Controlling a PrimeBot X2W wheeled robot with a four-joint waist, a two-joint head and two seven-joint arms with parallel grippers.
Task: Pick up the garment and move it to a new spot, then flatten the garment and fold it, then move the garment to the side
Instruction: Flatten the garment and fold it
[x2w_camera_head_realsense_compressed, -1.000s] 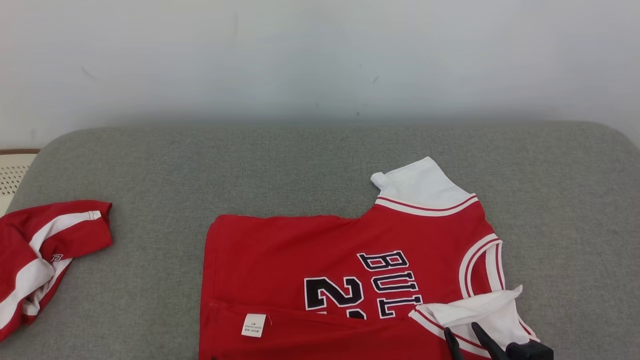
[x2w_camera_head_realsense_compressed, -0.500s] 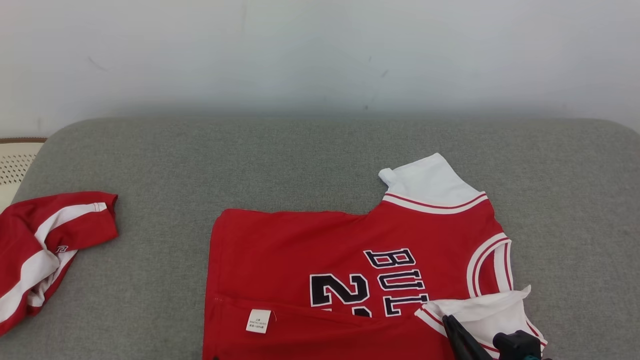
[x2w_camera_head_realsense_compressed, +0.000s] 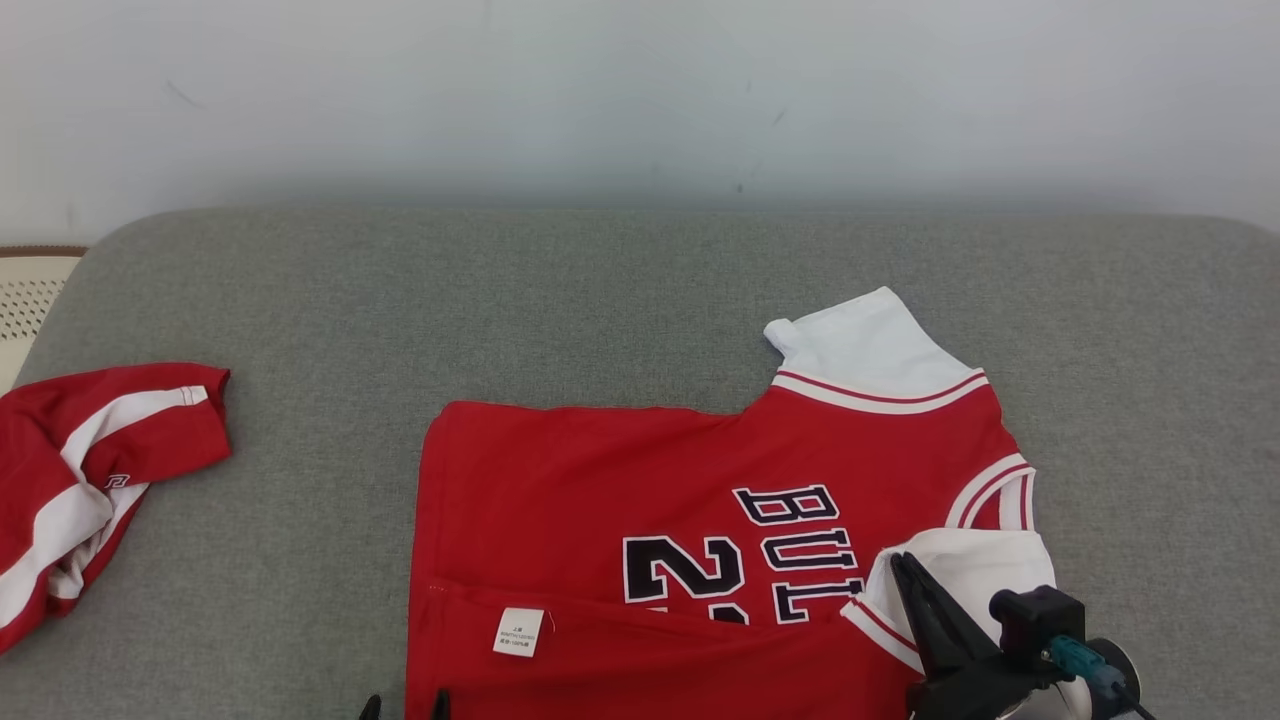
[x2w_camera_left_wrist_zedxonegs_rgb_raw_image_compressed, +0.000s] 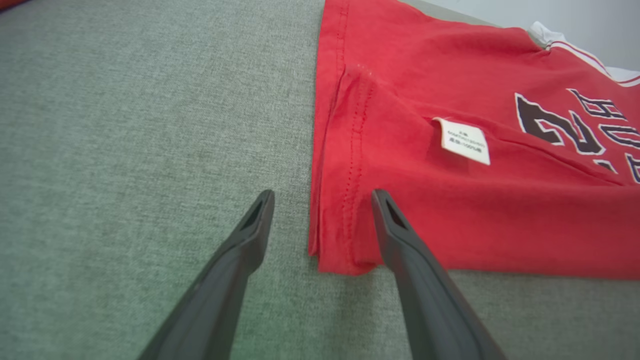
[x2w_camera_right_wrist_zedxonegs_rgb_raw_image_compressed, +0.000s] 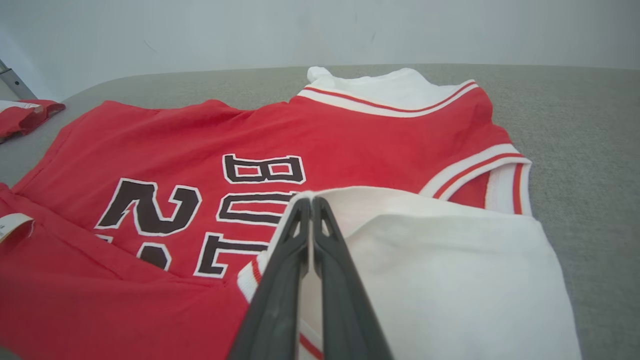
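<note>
Garment: red basketball jersey (x2w_camera_head_realsense_compressed: 600, 480) flat on grey cushion (x2w_camera_head_realsense_compressed: 600, 300).
Right gripper (x2w_camera_right_wrist_zedxonegs_rgb_raw_image_compressed: 311, 201): pinched shut on folded white sleeve (x2w_camera_right_wrist_zedxonegs_rgb_raw_image_compressed: 425, 250).
Left gripper (x2w_camera_left_wrist_zedxonegs_rgb_raw_image_compressed: 322, 197): spread wide astride hem corner (x2w_camera_left_wrist_zedxonegs_rgb_raw_image_compressed: 340, 255).

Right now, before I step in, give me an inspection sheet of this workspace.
Surface: grey cushion, rounded corners.
Job's things: red jersey lying flat, near edge folded over, label showing; white sleeve turned onto the lettering.
Clutter: second red-and-white garment bunched at the left edge.
Grippers: left gripper open, straddling the jersey's hem corner; right gripper shut on the white sleeve's edge.
Cables: teal connector with its lead at the right wrist.
Surroundings: pale wall behind; cream perforated object far left.
</note>
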